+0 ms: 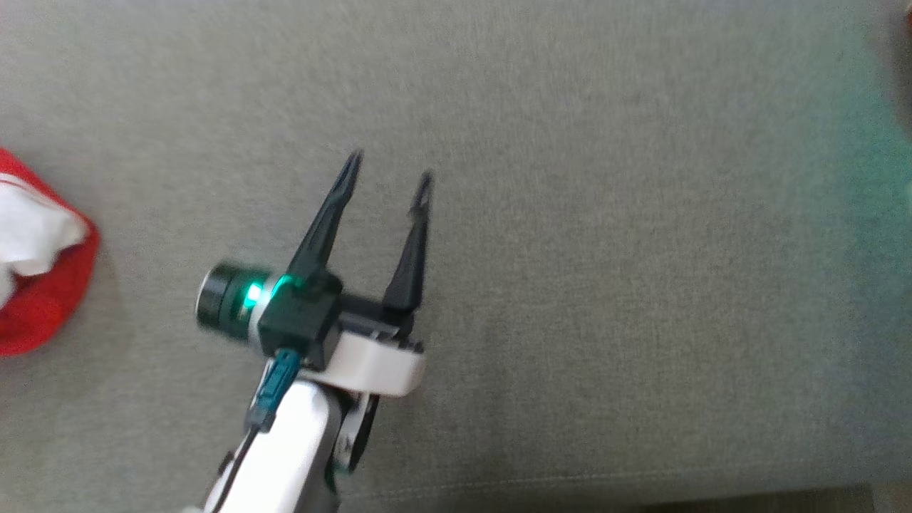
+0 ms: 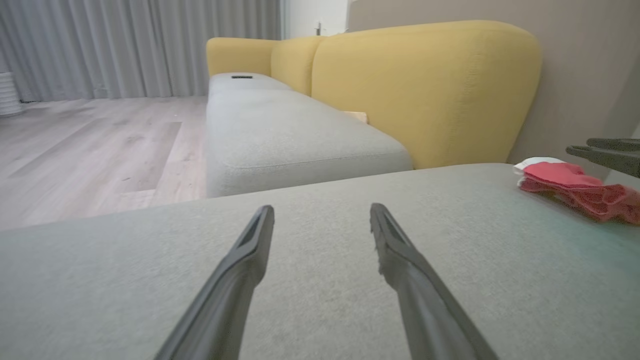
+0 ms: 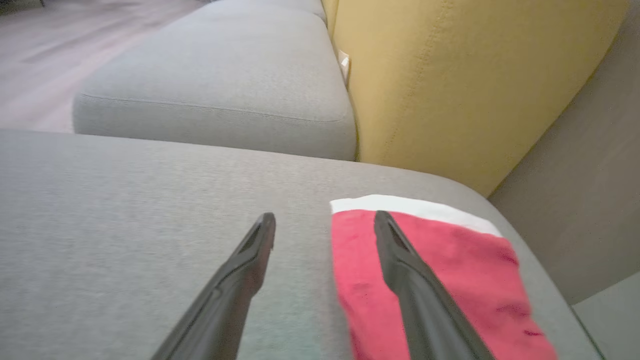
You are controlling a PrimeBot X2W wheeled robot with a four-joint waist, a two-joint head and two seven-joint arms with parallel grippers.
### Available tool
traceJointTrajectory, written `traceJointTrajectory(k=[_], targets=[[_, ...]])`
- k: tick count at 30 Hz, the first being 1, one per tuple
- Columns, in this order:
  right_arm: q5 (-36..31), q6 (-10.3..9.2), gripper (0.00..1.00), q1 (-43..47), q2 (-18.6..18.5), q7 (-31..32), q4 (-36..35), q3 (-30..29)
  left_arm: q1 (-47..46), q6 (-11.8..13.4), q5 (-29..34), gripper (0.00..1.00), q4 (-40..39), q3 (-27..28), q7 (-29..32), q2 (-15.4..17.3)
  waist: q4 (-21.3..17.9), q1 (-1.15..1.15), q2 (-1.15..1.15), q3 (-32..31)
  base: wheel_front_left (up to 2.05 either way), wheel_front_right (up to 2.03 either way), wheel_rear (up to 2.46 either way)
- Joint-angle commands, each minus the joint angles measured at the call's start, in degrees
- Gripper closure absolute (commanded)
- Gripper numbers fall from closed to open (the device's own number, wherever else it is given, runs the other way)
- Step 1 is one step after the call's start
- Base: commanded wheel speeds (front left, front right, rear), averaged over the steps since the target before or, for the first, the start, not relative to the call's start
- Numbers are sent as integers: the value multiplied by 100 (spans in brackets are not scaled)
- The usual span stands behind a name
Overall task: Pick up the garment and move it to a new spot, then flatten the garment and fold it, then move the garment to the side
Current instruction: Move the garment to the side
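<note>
Fabric, grey and finely woven, covers the wide cushion (image 1: 641,249) under both arms. A second grey seat (image 2: 280,135) runs on past its far edge, along a mustard-yellow backrest (image 2: 425,90). Pale wood-look floor (image 2: 90,145) and grey curtains (image 2: 125,45) lie on the open side, and a beige wall (image 2: 575,75) stands behind the backrest.

The garment (image 3: 450,270) lies at the cushion's rounded corner nearest the backrest and wall. It is red, with a white band along its far edge, and looks fairly flat with one straight side. From the left wrist it reads as a low rumpled strip (image 2: 580,192). The head view shows a crumpled red-and-white bundle (image 1: 43,285) at the picture's left edge. I cannot tell whether it is the same piece.

The left gripper (image 1: 390,167) hovers over bare cushion with its fingers spread wide, gripping nothing. The right gripper (image 3: 325,217) is equally wide and empty. One of its fingers is over the red cloth and the other over grey fabric, and contact cannot be judged.

A pale tab (image 3: 343,62) pokes out where seat meets backrest, too small to read.
</note>
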Motion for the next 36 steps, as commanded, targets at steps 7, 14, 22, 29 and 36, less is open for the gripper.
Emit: traceJointTrajectory(k=[7,14,22,29,36], targets=[[472,37,0,628,735,-899,125,690,690,46,-236,0,70,694,-28,64,379,0,0,-1218,0,0,0],[606,37,0,1174,1590,-1612,389,1050,1395,-58,-443,0,166,1316,-28,42,435,0,0,-1966,0,0,0],[-39,37,0,2368,2208,-1688,-697,975,2080,-219,-449,0,129,1772,-28,11,358,0,0,-2528,0,0,0],[-300,37,0,3342,2472,-1689,-1136,688,2491,-455,-251,0,-70,1975,-28,-2,338,0,0,-2795,0,0,0],[-512,37,0,3707,2568,-1690,-1330,569,2758,-504,-54,0,-19,2053,-28,-12,331,0,0,-2920,0,0,0]])
